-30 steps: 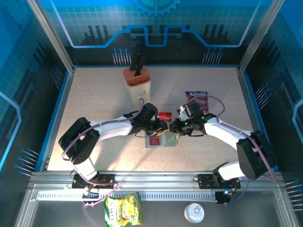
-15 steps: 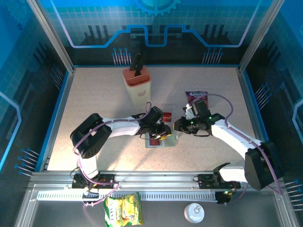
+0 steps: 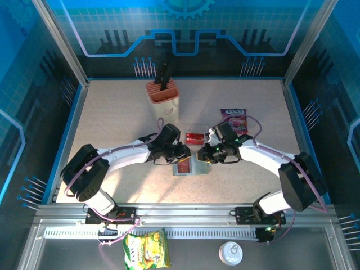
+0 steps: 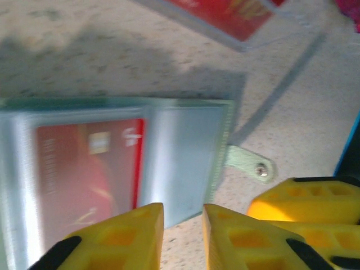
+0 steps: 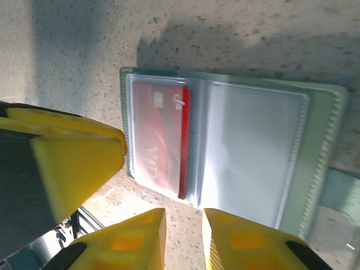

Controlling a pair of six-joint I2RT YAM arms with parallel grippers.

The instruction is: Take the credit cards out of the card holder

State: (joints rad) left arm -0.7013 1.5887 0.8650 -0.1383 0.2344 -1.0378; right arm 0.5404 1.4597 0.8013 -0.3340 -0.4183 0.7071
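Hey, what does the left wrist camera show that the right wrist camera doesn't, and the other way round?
Left wrist extra: a loose flat red card lying on the speckled table beyond the grey-green folding card holder.
Right wrist extra: nearly the whole open spread, out to its ribbed outer edge.
Shared: the open holder, a second red card tucked in one clear pocket, the empty pocket beside it, and the yellow left end effector and right end effector, jaws slightly apart.

This is a robotics lab test cell. Aluminium frame posts (image 3: 58, 39) and blue printed panels (image 3: 236, 22) enclose a speckled surface (image 3: 112, 118). Two robot arms (image 3: 264, 154) are bolted to a slotted rail (image 3: 185, 212).
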